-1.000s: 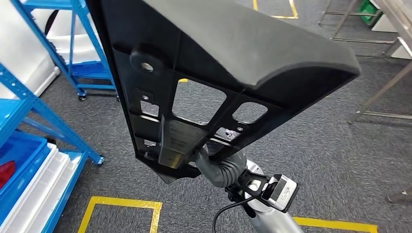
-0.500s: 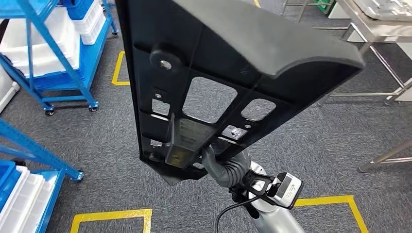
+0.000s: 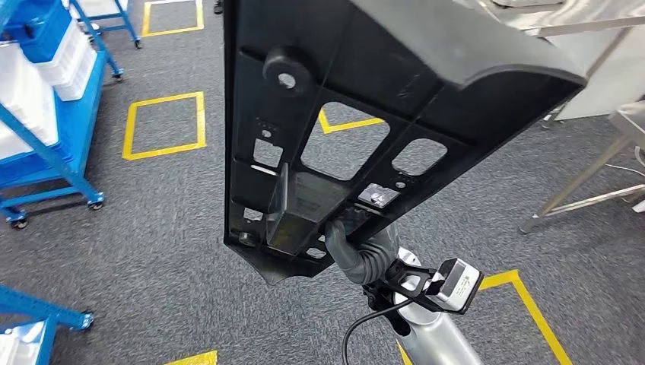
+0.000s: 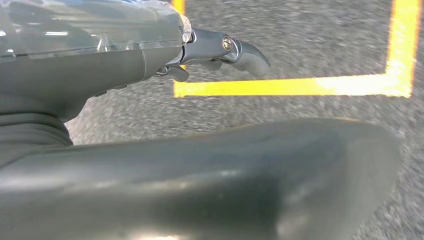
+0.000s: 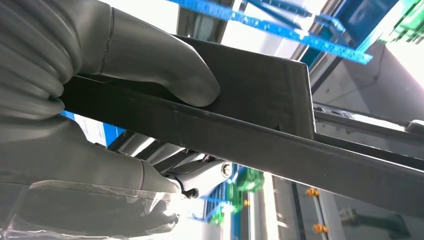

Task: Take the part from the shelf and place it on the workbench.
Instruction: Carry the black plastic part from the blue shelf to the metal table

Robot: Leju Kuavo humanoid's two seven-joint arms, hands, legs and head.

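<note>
Head view: my right hand grips the part near its lower end. The part is a large black plastic panel, held up tilted in front of me, ribbed underside toward the camera, with several open windows through it and one round boss with a hole. It blocks most of the middle of the scene; the floor shows through the windows.

Right wrist view: thumb pressed on one face of the panel's edge, darker fingers curled under the other face. Grip closed on the part.

Left wrist view: my left hand hangs over grey carpet, one dark finger extended, nothing seen in it. A thick grey thumb covers the near half of this view. How far the remaining fingers are spread I cannot tell.

Around:
- Grey carpet floor with yellow tape squares; I count one whole square to the left, plus parts of others at the edges.
- Blue wheeled rack at left, holding white bins and a blue bin.
- A second blue frame corner at lower left.
- Steel workbench at upper right, partly hidden behind the part; its legs reach the floor at right.
- Wrist camera unit on my right arm, black cable looping below it.
</note>
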